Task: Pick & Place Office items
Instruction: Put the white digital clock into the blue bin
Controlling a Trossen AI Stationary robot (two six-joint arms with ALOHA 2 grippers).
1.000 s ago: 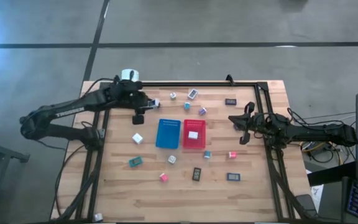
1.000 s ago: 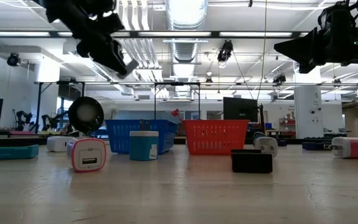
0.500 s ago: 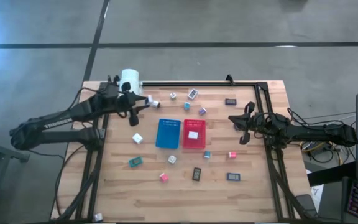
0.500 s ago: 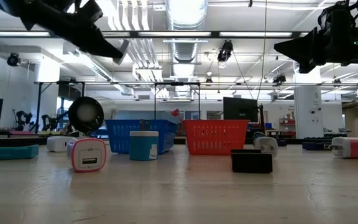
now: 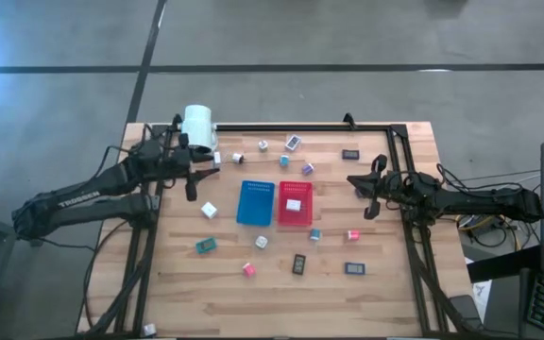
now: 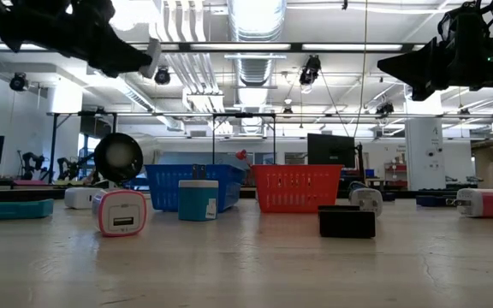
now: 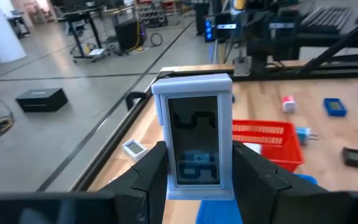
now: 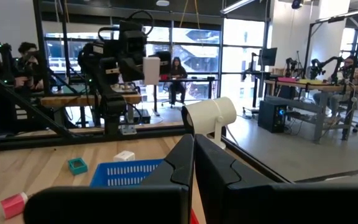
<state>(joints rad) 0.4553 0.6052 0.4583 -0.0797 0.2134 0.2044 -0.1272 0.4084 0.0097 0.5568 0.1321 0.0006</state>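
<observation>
Blue tray (image 5: 255, 202) touching red tray (image 5: 295, 205) mid-table; white cylinder (image 5: 197, 122) at table's far left corner.

Bright overhead strip lights, hazy backlit glare

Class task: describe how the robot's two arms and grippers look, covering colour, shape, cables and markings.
Both the left arm and the right arm are dark, slim and jointed. The left bears white lettering along its side. Thin black cables trail beside both. Each gripper has two dark, flat fingers.
</observation>
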